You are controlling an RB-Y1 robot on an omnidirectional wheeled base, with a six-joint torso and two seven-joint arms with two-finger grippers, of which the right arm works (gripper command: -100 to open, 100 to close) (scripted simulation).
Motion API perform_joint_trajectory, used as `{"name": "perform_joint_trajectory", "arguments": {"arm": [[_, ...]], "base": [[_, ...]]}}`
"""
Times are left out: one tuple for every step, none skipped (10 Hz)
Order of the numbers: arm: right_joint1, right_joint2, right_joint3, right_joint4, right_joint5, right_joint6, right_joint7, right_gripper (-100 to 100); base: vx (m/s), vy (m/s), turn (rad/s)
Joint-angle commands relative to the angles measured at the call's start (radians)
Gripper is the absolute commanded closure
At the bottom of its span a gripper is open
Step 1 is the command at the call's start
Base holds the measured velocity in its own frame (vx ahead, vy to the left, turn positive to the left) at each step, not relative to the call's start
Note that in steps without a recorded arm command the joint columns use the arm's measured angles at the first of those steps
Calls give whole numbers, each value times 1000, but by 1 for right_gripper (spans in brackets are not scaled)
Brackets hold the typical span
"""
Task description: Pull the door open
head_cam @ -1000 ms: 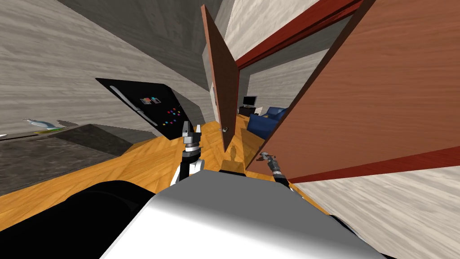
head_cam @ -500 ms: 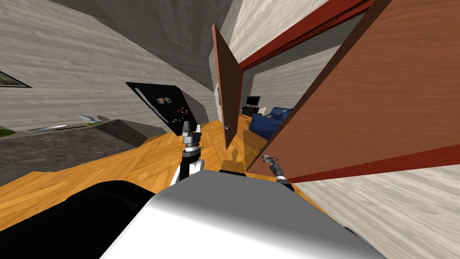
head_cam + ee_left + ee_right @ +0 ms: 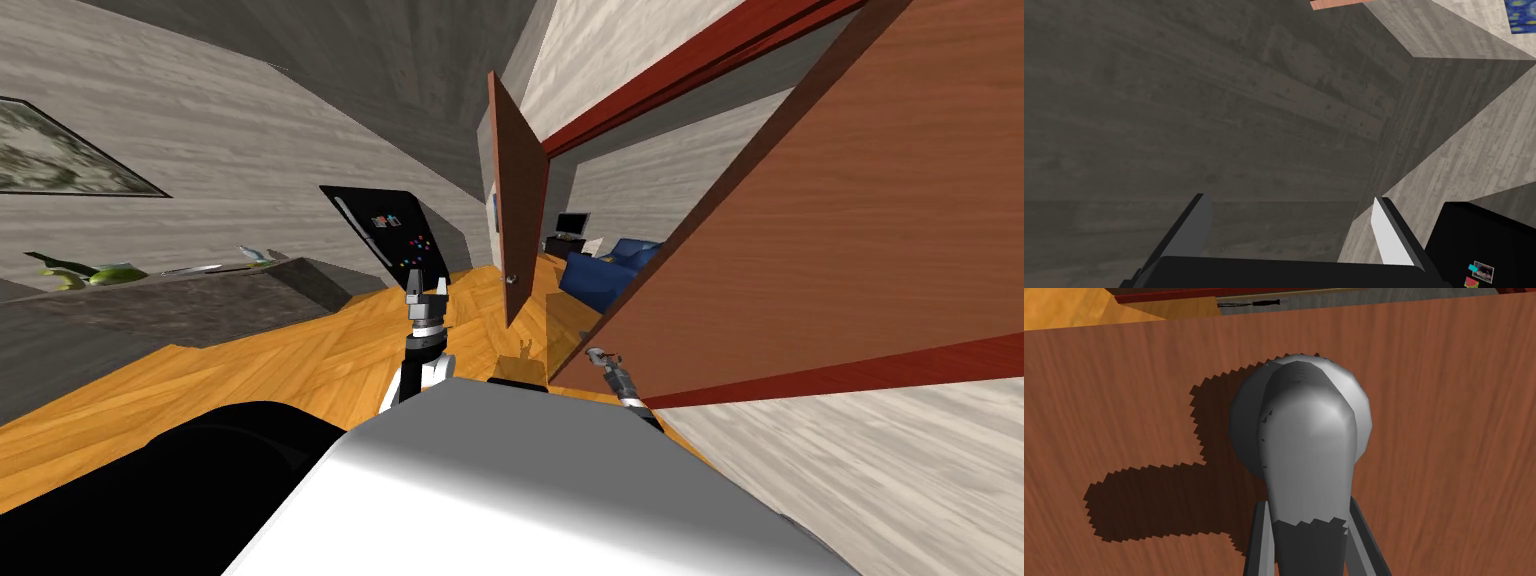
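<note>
The door (image 3: 850, 200) is the big red-brown wooden one on your right, close to you. It stands swung away from its dark red frame (image 3: 700, 85). Its grey handle (image 3: 1309, 438) sits near the door's free edge, low down by your right gripper (image 3: 598, 354). The handle is a lever. Its round end is against the door, and its long part runs straight back toward the gripper. The jaws are clamped on that long part, one on each side. The handle throws a dark shadow on the wood beside it.

Past the door's free edge there is a gap of orange wood floor (image 3: 300, 360). Across the gap a second brown door (image 3: 520, 210) stands open, its edge toward you, with a small knob (image 3: 511, 280). Between the two doors you can see through to a blue sofa (image 3: 600, 270) and a dark screen (image 3: 572, 223).

Your left gripper (image 3: 426, 290) is held up over the floor, well apart from both doors. Its jaws are apart with nothing in them. Farther left stand a black fridge (image 3: 390, 230) with small coloured magnets and a dark worktop (image 3: 170, 305).
</note>
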Motion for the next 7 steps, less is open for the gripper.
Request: {"name": "perform_joint_trajectory", "arguments": {"arm": [[17,0,10,2,2,-20,-5,100],[26,-5,14,9,1,-39,-10,100],[35,-10,19,15,0,-58,-14,100],[43,-14,23,21,-1,-75,-18,100],[43,-14,23,27,-1,-75,-18,100],[43,-14,23,21,-1,-75,-18,100],[55,-20,29,30,-2,-100,-25,100]], "base": [[-179,-56,124],[-145,-80,156],[-168,-117,182],[-206,-84,221],[-147,-23,75],[-62,8,-38],[-116,-26,144]]}}
